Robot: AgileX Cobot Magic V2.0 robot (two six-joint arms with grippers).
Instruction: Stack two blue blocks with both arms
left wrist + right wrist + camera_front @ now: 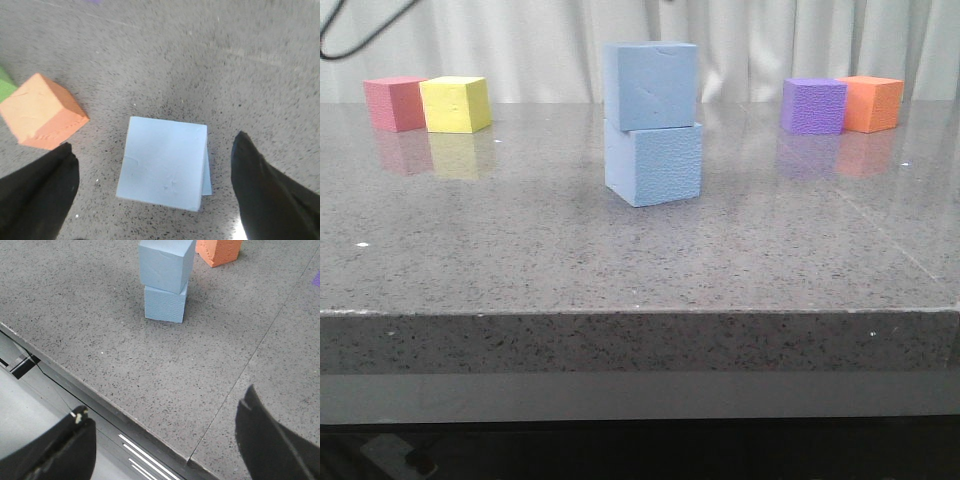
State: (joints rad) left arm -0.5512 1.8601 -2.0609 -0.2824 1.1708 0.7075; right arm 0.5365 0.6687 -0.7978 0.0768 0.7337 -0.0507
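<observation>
On the grey speckled table (520, 250), the two blue blocks stand stacked near the centre in the front view. The upper blue block (650, 85) sits on the lower blue block (654, 163), turned a little so its edges do not line up with the one beneath.

From the stack, a pink cube (393, 103) and a yellow cube (455, 104) lie toward 10 o'clock, touching or nearly touching side by side at the far left of the table. Toward 2 o'clock sit a purple cube (812, 106) and an orange cube (872, 103), also close together. White curtains (520, 40) hang behind the table.

Only a dark cable and a tiny tip of an arm appear in the front view. In the left wrist view, the left gripper (155, 195) hangs directly above the stack with its jaws spread wide, one dark finger on each side of the top block and touching nothing; a sliver of the lower block shows under the upper one. An orange cube lies near the stack there.

In the right wrist view, the right gripper (165, 440) is well apart from the stack, over the near table edge, jaws wide open and empty.
</observation>
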